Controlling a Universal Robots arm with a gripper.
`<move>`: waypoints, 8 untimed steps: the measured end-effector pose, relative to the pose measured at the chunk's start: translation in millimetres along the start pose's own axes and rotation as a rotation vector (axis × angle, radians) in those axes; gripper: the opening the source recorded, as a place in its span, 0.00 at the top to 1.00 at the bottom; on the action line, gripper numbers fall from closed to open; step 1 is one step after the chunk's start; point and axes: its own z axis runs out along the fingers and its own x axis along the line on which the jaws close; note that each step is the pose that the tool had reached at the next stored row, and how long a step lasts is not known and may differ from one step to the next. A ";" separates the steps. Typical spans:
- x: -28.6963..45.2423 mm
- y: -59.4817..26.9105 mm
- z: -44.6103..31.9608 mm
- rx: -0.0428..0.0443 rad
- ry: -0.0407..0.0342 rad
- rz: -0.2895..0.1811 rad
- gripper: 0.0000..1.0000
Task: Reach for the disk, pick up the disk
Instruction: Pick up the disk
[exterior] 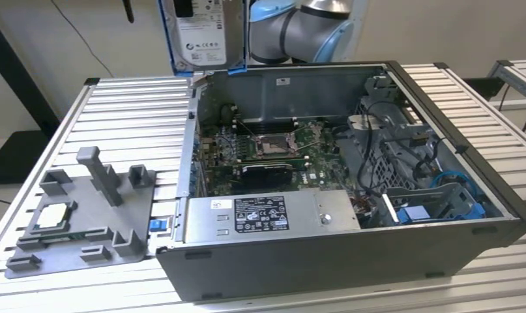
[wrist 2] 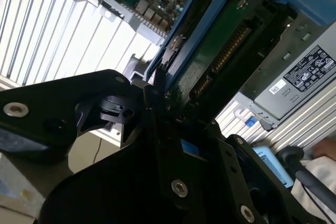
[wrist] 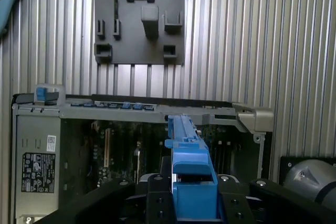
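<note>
The disk hangs upright in the air above the back corner of the open computer case, on the exterior view's left. It is silver-grey metal with a white label and a bright blue frame. In the first wrist view I see its blue frame edge-on, clamped between my black gripper fingers. In the second wrist view the disk's green circuit-board side shows, with my gripper shut on its near end.
The open computer case lies on a slatted aluminium table, showing its motherboard and power supply. On the exterior view's left a grey slotted stand holds a small silver chip. The robot arm stands behind the case.
</note>
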 end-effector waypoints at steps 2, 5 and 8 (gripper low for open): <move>0.2 -6.1 -0.2 0.0000 0.0000 0.000 1.00; 0.4 -15.3 -0.4 -0.0001 0.0000 0.000 1.00; 0.7 -24.3 -0.6 -0.0001 0.0000 0.000 1.00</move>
